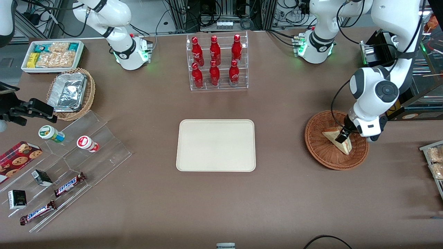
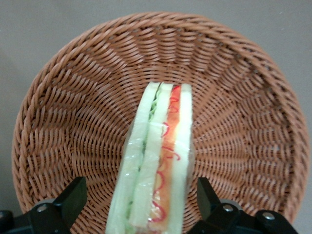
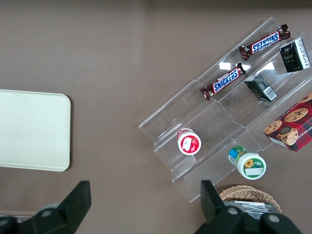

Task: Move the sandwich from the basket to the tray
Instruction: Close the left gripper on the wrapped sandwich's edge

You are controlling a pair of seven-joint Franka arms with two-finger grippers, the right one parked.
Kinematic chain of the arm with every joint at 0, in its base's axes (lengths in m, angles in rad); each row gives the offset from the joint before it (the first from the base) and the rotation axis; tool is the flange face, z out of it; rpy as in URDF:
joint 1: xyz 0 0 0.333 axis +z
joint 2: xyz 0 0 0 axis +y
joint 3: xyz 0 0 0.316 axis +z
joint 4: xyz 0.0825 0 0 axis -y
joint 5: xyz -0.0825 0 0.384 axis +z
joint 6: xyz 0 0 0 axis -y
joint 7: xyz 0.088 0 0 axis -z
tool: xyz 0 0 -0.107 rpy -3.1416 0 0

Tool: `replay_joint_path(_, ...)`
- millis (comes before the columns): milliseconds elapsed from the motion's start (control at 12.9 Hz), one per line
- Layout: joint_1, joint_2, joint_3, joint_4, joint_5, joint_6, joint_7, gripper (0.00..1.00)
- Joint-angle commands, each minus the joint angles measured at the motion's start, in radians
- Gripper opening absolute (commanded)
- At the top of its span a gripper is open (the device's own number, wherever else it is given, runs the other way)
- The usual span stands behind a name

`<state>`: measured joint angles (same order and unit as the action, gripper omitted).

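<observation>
The sandwich [image 1: 331, 134], a wrapped white-bread wedge with a red-orange and green filling stripe, stands on edge in the round reddish-brown wicker basket [image 1: 320, 152] toward the working arm's end of the table. My left gripper [image 1: 343, 138] is above the basket, open, with one finger on each side of the sandwich [image 2: 161, 161] and a small gap at each finger [image 2: 72, 196]. The basket weave [image 2: 73, 112] surrounds the sandwich. The cream tray [image 1: 216, 145] lies flat and bare at mid-table and also shows in the right wrist view [image 3: 34, 129].
A clear rack of red bottles [image 1: 217, 62] stands farther from the camera than the tray. A stepped acrylic shelf with snacks [image 1: 65, 162], a tan basket with foil container [image 1: 71, 92] and a white snack bin [image 1: 52, 55] lie toward the parked arm's end. Bagged snacks [image 1: 435, 160] sit beside the basket.
</observation>
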<state>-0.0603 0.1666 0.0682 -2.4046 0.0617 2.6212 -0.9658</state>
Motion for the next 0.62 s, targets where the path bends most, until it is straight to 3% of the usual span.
replay_joint_path(0,0.000,-0.007,-0.001,-0.013,-0.002,0.022,-0.027,0.88)
replay_joint_path(78,0.002,-0.007,-0.001,-0.008,-0.002,0.017,-0.054,0.51)
replay_joint_path(233,0.002,-0.015,-0.001,-0.001,-0.002,0.013,-0.054,0.00)
replay_joint_path(388,-0.009,-0.033,-0.002,0.021,0.000,-0.007,-0.062,0.00)
replay_joint_path(544,-0.033,-0.065,-0.010,0.094,0.003,-0.158,-0.056,0.00)
